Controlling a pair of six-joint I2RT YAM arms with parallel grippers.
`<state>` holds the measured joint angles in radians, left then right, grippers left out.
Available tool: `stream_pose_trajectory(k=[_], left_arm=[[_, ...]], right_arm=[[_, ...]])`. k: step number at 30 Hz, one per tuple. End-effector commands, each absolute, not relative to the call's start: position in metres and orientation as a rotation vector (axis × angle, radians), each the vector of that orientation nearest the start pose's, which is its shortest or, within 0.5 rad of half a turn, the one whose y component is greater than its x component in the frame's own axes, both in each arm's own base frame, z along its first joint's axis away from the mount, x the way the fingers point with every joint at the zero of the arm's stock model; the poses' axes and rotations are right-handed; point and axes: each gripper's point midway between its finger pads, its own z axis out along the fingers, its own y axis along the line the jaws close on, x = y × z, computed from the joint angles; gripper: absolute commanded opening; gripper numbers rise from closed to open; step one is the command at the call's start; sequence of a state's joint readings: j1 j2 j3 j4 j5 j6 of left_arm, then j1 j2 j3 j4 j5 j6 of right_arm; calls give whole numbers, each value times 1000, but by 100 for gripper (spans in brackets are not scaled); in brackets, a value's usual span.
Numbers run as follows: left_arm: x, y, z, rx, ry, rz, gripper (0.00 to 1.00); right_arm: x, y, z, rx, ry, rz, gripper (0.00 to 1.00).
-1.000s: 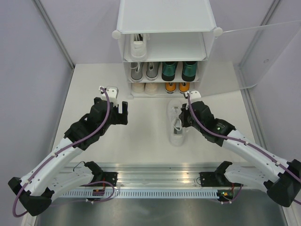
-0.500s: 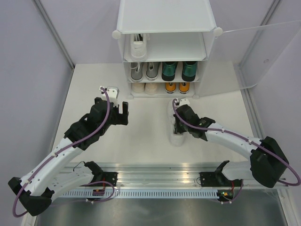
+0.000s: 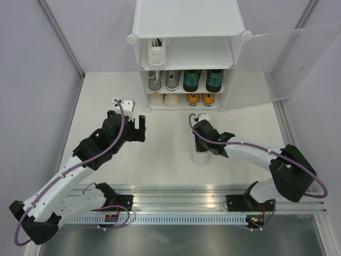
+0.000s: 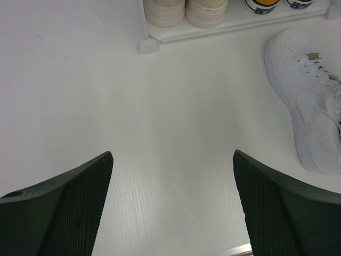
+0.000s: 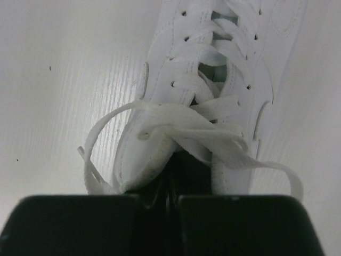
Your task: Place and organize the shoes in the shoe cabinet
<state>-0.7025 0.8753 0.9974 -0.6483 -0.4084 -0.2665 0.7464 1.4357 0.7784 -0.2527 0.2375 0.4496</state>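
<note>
A white leather lace-up sneaker (image 3: 200, 155) is lying on the white table (image 3: 106, 96), just in front of the tall white plastic-panel shoe cabinet (image 3: 186, 21), whose translucent frosted door (image 3: 298, 58) is standing open to the right. The right gripper (image 3: 201, 142) is being held at the sneaker's opening, its fingers (image 5: 80, 224) pressed together by the tongue and loose laces; whether anything is being pinched cannot be told. The left gripper (image 3: 138, 128) is being held above bare table, well apart from the sneaker, its fingers (image 4: 64, 208) spread wide around nothing. Inside the cabinet, a second white sneaker (image 3: 156, 53) is sitting on the top shelf, a grey canvas pair (image 3: 162, 80) and a glossy dark green pair (image 3: 204, 80) on the middle shelf, and a cream pair (image 3: 163, 99) and an orange white-toed pair (image 3: 201, 98) on the bottom shelf.
</note>
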Motion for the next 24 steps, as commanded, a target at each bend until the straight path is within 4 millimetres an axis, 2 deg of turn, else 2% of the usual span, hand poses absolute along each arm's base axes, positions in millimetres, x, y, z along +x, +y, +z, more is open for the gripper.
stream_pose_trajectory(k=[1, 2, 4, 5, 8, 11, 18, 21, 24], left_arm=[[250, -134, 260, 223, 2005, -189, 95], [250, -134, 261, 222, 2003, -189, 95], [250, -134, 261, 221, 2002, -190, 95], [250, -134, 261, 221, 2001, -191, 95], [250, -133, 262, 217, 2000, -192, 95], [249, -134, 262, 220, 1999, -197, 95], [249, -135, 262, 222, 1999, -200, 95], [249, -135, 262, 223, 2001, -203, 95], [249, -135, 261, 223, 2004, -200, 95]], right_arm=[[274, 214, 71, -230, 2416, 215, 5], [275, 214, 76, -226, 2411, 213, 14], [276, 214, 92, -224, 2399, 220, 26], [275, 215, 97, -226, 2394, 224, 37], [274, 213, 115, -209, 2376, 242, 46], [271, 210, 130, -196, 2358, 256, 49], [264, 198, 158, -165, 2306, 263, 49], [265, 182, 164, -107, 2267, 223, 46], [269, 159, 160, -11, 2258, 190, 43]])
